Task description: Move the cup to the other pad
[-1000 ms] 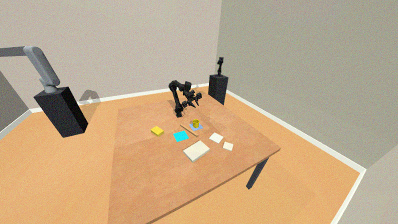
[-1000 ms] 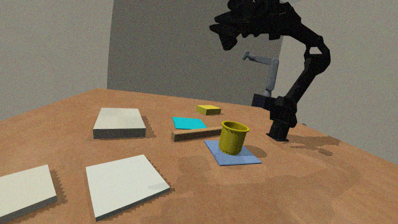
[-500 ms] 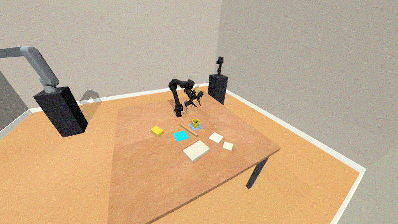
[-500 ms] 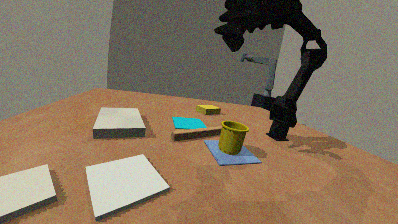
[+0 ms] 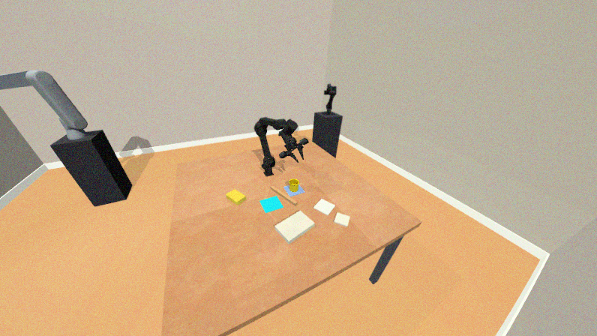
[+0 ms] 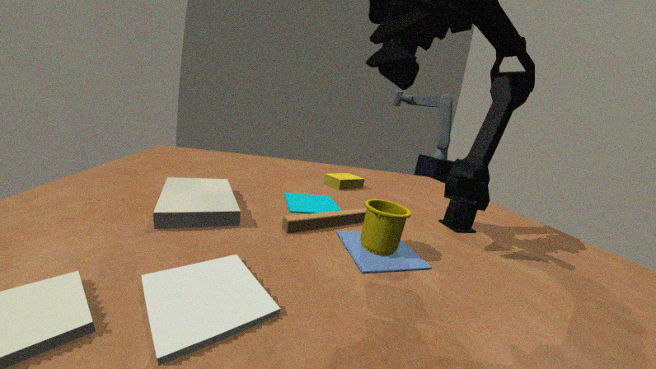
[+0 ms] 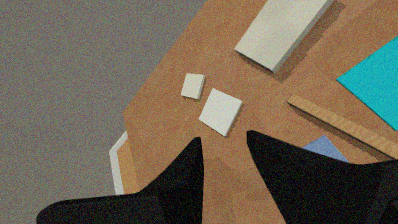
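A yellow cup (image 5: pixel 294 186) (image 6: pixel 383 229) stands upright on the blue pad (image 5: pixel 300 192) (image 6: pixel 390 264) (image 7: pixel 325 146). The cup is out of sight in the wrist view, and no marbles can be made out inside it. The other pad, cyan (image 5: pixel 271 204) (image 6: pixel 311 203) (image 7: pixel 375 80), lies bare on the far side of a wooden bar. My gripper (image 5: pixel 301 160) (image 7: pixel 223 139) is in the air, well above the table and the cup. Its fingers are partly open with nothing between them.
The low wooden bar (image 5: pixel 283 196) (image 6: pixel 320 221) (image 7: pixel 340 122) lies between the pads. A yellow block (image 5: pixel 235 196) (image 6: pixel 344 179), a large cream block (image 5: pixel 294 225) (image 6: pixel 197 194) (image 7: pixel 282 32), a white tile (image 5: pixel 324 206) (image 6: pixel 206 302) (image 7: pixel 220 112) and a smaller cream tile (image 5: pixel 342 219) (image 6: pixel 43 306) (image 7: pixel 193 86) lie around them.
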